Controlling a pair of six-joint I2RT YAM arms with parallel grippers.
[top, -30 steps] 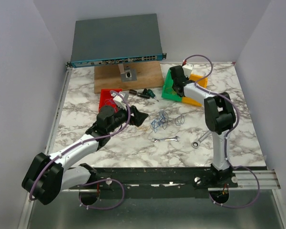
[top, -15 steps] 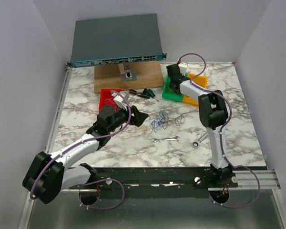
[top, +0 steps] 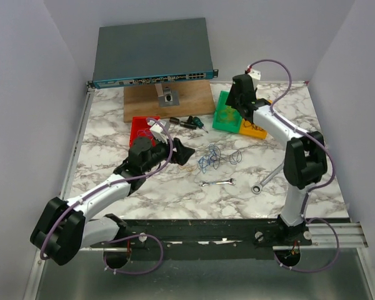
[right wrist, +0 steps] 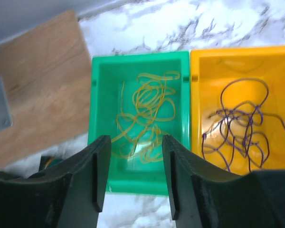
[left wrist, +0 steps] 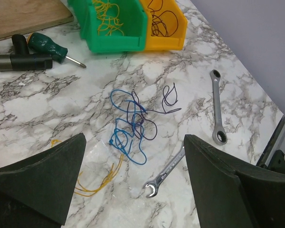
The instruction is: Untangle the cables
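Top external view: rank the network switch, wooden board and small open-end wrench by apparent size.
1. network switch, largest.
2. wooden board, though its far edge may be hidden by the switch.
3. small open-end wrench, clearly smallest.

Left claw (left wrist: 133, 142) wide apart, right claw (right wrist: 135, 142) apart too, both empty.

From above, the cables (top: 209, 160) look too small to separate; the left arm (top: 109, 189) hides part of the red bin (top: 137, 127).
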